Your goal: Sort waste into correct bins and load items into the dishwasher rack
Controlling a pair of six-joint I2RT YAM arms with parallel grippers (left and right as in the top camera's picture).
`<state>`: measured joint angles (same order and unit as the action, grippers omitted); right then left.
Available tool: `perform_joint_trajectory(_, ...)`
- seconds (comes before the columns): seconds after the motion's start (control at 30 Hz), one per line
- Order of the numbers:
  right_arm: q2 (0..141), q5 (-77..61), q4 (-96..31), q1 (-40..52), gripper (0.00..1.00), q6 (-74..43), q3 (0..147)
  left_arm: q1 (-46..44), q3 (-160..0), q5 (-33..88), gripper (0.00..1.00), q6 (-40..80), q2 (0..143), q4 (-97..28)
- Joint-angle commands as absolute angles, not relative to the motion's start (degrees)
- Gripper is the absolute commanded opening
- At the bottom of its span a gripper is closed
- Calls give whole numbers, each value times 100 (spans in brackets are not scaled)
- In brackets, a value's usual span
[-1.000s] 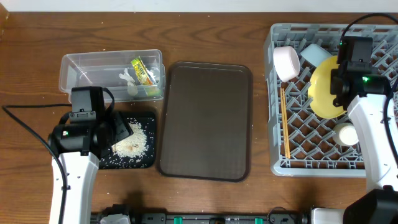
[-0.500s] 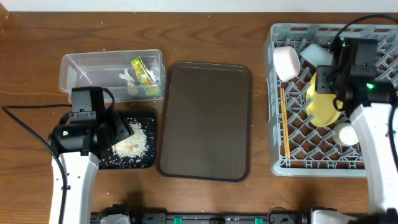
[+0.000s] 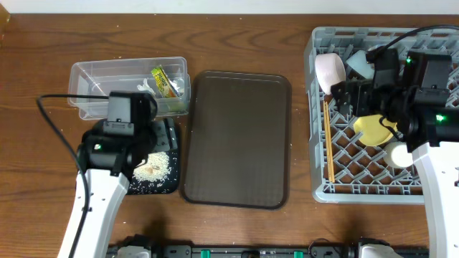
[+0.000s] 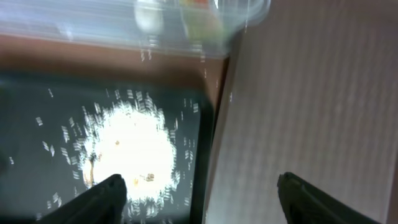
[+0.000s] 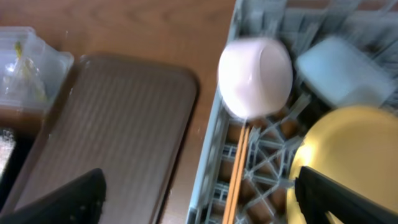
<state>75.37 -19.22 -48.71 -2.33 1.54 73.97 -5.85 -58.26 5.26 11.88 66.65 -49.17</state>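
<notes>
The grey dishwasher rack (image 3: 358, 190) at the right holds a white bowl (image 3: 330, 72), a light blue bowl (image 3: 358, 63), the yellow plate (image 3: 376, 129), a white cup (image 3: 399, 154) and the chopsticks (image 3: 328, 140). My right gripper (image 3: 349, 97) hangs open and empty above the rack's left side, between the white bowl (image 5: 256, 76) and the plate (image 5: 354, 149). Whitish rice scraps (image 3: 154, 166) lie in the black tray (image 3: 169, 184). My left gripper (image 4: 200, 183) is open and empty over that tray's right edge. The clear tub (image 3: 93, 86) holds the wrapper (image 3: 165, 81) and a white scrap (image 3: 147, 89).
A large dark brown serving tray (image 3: 237, 136) lies between the bins and the rack, with nothing on it. The left arm's black cable (image 3: 54, 97) loops over the wood left of the clear tub.
My right gripper has opened and let go of the yellow plate, which now rests lower in the rack; the gripper has shifted left. My left arm moved up and right over the black tray.
</notes>
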Motion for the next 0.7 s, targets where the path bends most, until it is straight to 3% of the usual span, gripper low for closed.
perform_joint_trajectory(0.0, 7555, -1629, -5269, -222, 99, -543, 7413, -646, -5951, 556, 83, 1009, 6879, -5446)
perform_joint_trajectory(0.33, 7367, -1275, -6460, -217, 99, -733, 7170, -646, -5839, 556, 83, 1140, 6475, -6788)
perform_joint_trajectory(0.6, 5461, -550, -5345, -108, 99, -965, 5459, -701, -5113, 556, 84, 1127, 3983, -6064)
perform_joint_trajectory(0.63, 5050, -357, -5140, -73, 99, -974, 5162, -701, -5024, 554, 85, 1151, 3570, -5957)
perform_joint_trajectory(0.67, 4748, -244, -5000, -67, 99, -982, 4965, -701, -4982, 552, 92, 1142, 3293, -5872)
